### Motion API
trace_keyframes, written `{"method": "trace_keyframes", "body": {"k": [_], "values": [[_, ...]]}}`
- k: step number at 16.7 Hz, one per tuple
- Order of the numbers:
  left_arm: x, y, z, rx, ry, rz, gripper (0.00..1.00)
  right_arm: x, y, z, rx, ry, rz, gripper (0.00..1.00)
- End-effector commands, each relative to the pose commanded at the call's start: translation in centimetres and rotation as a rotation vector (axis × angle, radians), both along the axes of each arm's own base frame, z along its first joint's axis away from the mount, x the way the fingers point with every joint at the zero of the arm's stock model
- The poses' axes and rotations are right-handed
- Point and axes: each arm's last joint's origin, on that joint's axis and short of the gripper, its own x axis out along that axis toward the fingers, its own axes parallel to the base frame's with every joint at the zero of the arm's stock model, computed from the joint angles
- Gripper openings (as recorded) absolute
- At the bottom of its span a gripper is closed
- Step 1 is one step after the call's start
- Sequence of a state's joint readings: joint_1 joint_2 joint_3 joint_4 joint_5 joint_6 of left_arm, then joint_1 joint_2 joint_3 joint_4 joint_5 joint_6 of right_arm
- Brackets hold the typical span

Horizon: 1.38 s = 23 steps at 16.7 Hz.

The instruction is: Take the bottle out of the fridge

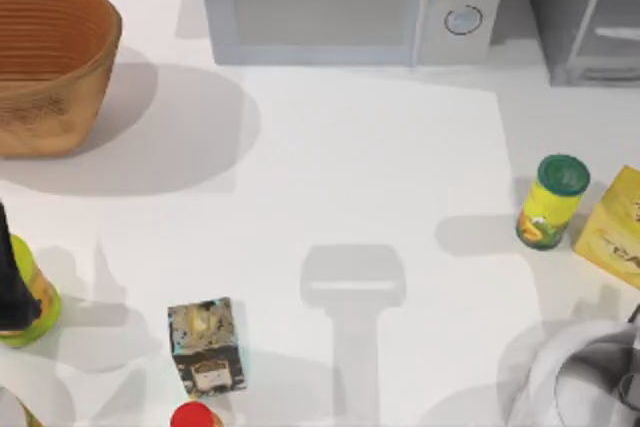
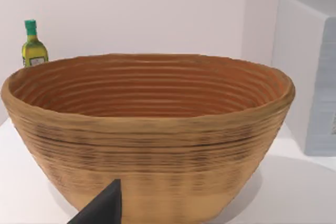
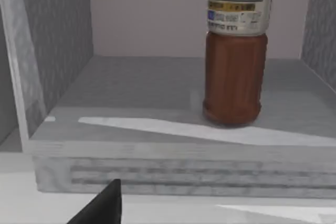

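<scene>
1. A woven brown wicker basket [image 1: 45,62] sits at the white table's [image 1: 350,177] far left, a light grey microwave with two round knobs [image 1: 350,2] at the back centre, and the dark grey fridge with pale frame bars [image 1: 590,12] at the back right.
2. A yellow-green can with a green lid [image 1: 550,202] and a yellow box [image 1: 615,227] stand in front of the fridge; a small dark patterned carton [image 1: 207,344] and a red cap [image 1: 195,415] lie near the front left.
3. In the right wrist view the brown-bodied bottle with a printed label [image 3: 233,51] stands upright on the fridge floor [image 3: 131,93], long axis vertical, nothing before it.
4. For either gripper, I cannot tell how far its fingers are apart.
</scene>
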State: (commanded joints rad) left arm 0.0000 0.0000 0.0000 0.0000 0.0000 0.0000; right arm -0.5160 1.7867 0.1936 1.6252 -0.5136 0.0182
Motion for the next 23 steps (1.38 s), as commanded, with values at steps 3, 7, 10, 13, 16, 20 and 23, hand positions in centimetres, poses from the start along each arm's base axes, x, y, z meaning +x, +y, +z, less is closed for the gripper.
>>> {"method": "trace_keyframes", "body": {"k": [3,7,10,13,16,20,23], "values": [[0.0,0.0,0.0,0.0,0.0,0.0,1.0,2.9,0.9,1.7,-0.042,-0.093,0.08,1.0],[0.0,0.0,0.0,0.0,0.0,0.0,1.0,9.4,2.0,3.3,-0.042,-0.137,0.152,1.0],[0.0,0.0,0.0,0.0,0.0,0.0,1.0,14.7,1.7,3.8,-0.023,-0.102,0.13,1.0],[0.0,0.0,0.0,0.0,0.0,0.0,1.0,18.7,0.0,3.6,-0.008,-0.043,0.055,1.0],[0.0,0.0,0.0,0.0,0.0,0.0,1.0,20.6,-1.7,2.5,0.002,0.016,-0.015,1.0],[0.0,0.0,0.0,0.0,0.0,0.0,1.0,20.8,-2.1,2.3,0.003,0.026,-0.028,1.0],[0.0,0.0,0.0,0.0,0.0,0.0,1.0,21.1,-2.0,2.2,0.004,0.028,-0.026,1.0]]}}
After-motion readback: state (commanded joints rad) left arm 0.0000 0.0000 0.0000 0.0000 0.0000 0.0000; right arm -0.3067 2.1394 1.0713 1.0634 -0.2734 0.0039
